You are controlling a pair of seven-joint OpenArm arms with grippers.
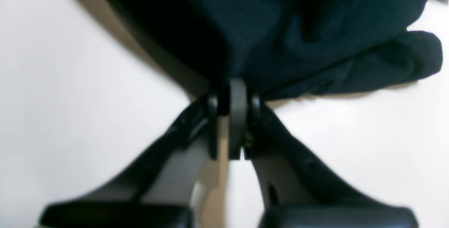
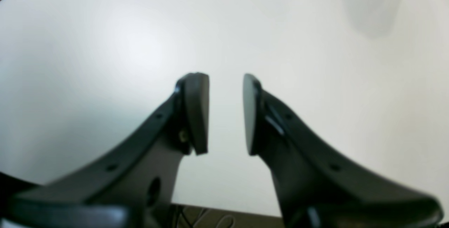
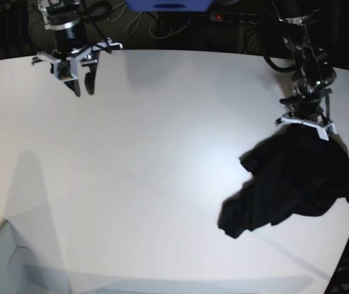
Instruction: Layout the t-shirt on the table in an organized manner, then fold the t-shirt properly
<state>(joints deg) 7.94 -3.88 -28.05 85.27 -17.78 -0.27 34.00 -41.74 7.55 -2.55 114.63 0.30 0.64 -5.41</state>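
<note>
Base view, nearest part first: the front of the white table (image 3: pixel 113 202) lies bare and brightly lit, its curved edge running round the right side. Farther in, at the right, the t-shirt (image 3: pixel 291 184) sits as a crumpled black heap close to that edge, one lobe trailing toward the table's middle. Its upper end rises to the left gripper (image 3: pixel 304 127), which hangs directly over the heap. Seen from the left wrist camera, the left gripper (image 1: pixel 233 122) has its fingers pressed together, and a pinch of the t-shirt (image 1: pixel 315 28) is caught at their tips, the cloth spreading away from them onto the table (image 1: pixel 70 98). Farthest back, at the left, the right gripper (image 3: pixel 80 86) hangs above the table, well apart from the shirt. Its own camera shows the right gripper (image 2: pixel 225 114) with fingers spread, nothing between them, only table (image 2: pixel 105 45) beneath.
</note>
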